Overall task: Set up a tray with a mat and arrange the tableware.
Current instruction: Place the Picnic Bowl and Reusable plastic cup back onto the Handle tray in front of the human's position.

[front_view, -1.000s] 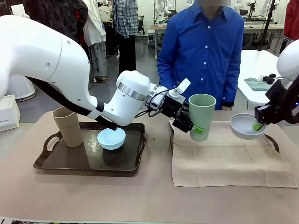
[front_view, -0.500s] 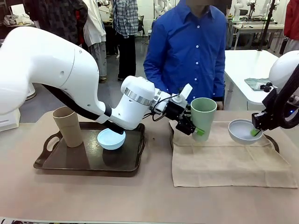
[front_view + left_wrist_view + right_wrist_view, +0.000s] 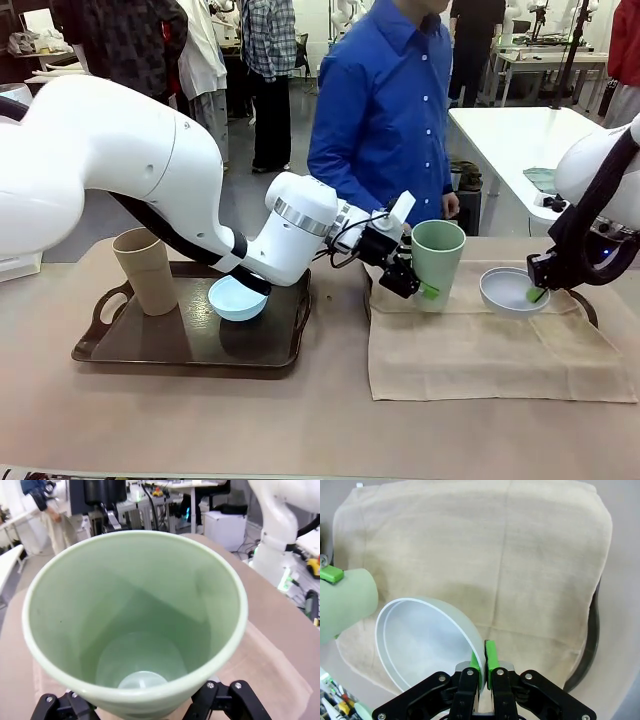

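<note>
My left gripper [image 3: 416, 281] is shut on the pale green cup [image 3: 437, 260], holding it upright at the mat's far left edge; I cannot tell whether its base touches. The left wrist view looks down into the cup [image 3: 135, 630]. My right gripper [image 3: 534, 291] is shut on the rim of the white bowl [image 3: 511, 292], tilted low over the mat's far right part. The right wrist view shows the pads [image 3: 490, 656] pinching the bowl [image 3: 420, 645] over the beige mat [image 3: 520, 555]. The mat [image 3: 490, 345] covers a dark tray [image 3: 590, 305].
A second dark tray [image 3: 120, 350] at the left holds the tan-brown cup [image 3: 146, 270] and the light blue bowl [image 3: 238, 297]. A person in a blue shirt [image 3: 385, 110] stands at the far side. The left arm's forearm stretches over the left tray.
The green cup has moved right and down toward the mat. The white bowl has moved left and down toward the mat. The person has stepped to the left.
</note>
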Available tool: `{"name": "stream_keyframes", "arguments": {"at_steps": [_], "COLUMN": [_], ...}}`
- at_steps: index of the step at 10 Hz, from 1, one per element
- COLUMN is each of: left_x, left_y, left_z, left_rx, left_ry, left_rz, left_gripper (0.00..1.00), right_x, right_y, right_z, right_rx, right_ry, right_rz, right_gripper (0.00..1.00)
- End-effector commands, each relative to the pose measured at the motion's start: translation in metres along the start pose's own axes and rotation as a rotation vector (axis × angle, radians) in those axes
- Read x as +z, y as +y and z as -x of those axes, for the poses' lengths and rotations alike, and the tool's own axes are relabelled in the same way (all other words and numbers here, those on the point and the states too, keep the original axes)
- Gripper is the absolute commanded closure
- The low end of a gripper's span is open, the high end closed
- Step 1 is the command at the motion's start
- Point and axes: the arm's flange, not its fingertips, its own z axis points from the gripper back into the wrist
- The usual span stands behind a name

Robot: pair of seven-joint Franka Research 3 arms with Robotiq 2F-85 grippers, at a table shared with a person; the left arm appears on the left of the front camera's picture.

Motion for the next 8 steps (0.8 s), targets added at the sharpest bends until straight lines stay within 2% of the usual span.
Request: {"name": "stream_keyframes", "arguments": {"at_steps": [1, 4, 5, 7, 8], "left_x": [-0.005, -0.006, -0.006, -0.006, -0.007], "left_y": [0.008, 0.012, 0.011, 0.011, 0.011], "left_z": [0.003, 0.010, 0.013, 0.018, 0.017], "left_rx": [-0.008, 0.021, 0.040, 0.063, 0.067], "left_ry": [0.012, 0.020, 0.018, 0.022, 0.021], "left_rz": [0.003, -0.002, -0.005, -0.009, -0.009], "left_gripper": [0.17, 0.17, 0.17, 0.17, 0.17], "right_x": [-0.004, -0.009, -0.011, -0.012, -0.012], "right_y": [-0.006, -0.015, -0.019, -0.023, -0.026], "right_z": [-0.011, -0.013, -0.012, -0.012, -0.012], "right_rx": [-0.012, -0.036, -0.046, -0.058, -0.062], "right_ry": [-0.026, -0.005, 0.002, 0.008, 0.010], "right_rz": [-0.015, -0.009, -0.012, -0.012, -0.012], "right_gripper": [0.95, 0.95, 0.89, 0.63, 0.44]}}
